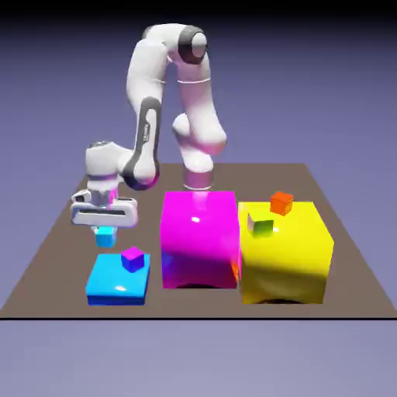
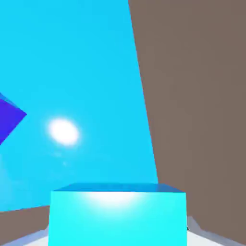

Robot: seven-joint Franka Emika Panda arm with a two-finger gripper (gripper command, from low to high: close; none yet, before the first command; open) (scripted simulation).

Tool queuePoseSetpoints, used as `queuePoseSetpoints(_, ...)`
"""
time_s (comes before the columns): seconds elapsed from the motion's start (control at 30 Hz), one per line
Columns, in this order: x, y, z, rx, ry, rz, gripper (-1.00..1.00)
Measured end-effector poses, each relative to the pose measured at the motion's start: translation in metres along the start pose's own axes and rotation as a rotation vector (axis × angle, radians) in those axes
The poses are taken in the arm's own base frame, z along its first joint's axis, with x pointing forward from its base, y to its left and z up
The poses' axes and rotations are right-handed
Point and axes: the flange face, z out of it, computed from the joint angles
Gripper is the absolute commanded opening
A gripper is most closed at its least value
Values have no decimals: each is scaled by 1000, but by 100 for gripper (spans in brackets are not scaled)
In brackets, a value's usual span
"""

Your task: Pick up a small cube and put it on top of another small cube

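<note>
Claw (image 1: pixel 104 229) is clamped on the small cyan cube (image 1: pixel 104 236), lifted off the counter (image 1: pixel 46 264). Your target, the tiny purple cube (image 1: pixel 132 258), sits on the flat cyan block (image 1: pixel 116 287), just below and toward the exterior view's right.

You see a flat brown surface (image 1: pixel 326 233) set before a plain blue-violet backdrop (image 1: pixel 310 70), darker toward the top. Below the surface's near edge, the same violet continues. Lighting is even, with soft highlights.
</note>
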Motion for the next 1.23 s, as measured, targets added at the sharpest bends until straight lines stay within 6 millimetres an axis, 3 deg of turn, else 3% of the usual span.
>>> queuePoseSetpoints(0.13,3,-63,-27,23,-12,16,-100)
queuePoseSetpoints(0.3,-30,-148,-51,28,-41,-84,-100)
queuePoseSetpoints(0.47,-78,-220,-80,22,-62,-180,-100)
queuePoseSetpoints(0.67,-157,-291,-119,7,-72,-298,-100)
queuePoseSetpoints(0.83,-231,-332,-158,-5,-65,-384,-100)
queuePoseSetpoints(0.93,-266,-346,-186,-6,-53,-389,-100)
queuePoseSetpoints(0.97,-268,-347,-188,-6,-52,-389,-100)
queuePoseSetpoints(1.0,-268,-347,-188,-6,-52,-389,-100)
queuePoseSetpoints(1.13,-272,-343,-126,-7,-51,-389,-100)
queuePoseSetpoints(1.17,-273,-342,-119,-7,-51,-389,100)
queuePoseSetpoints(1.23,-273,-342,-119,-8,-49,-389,100)
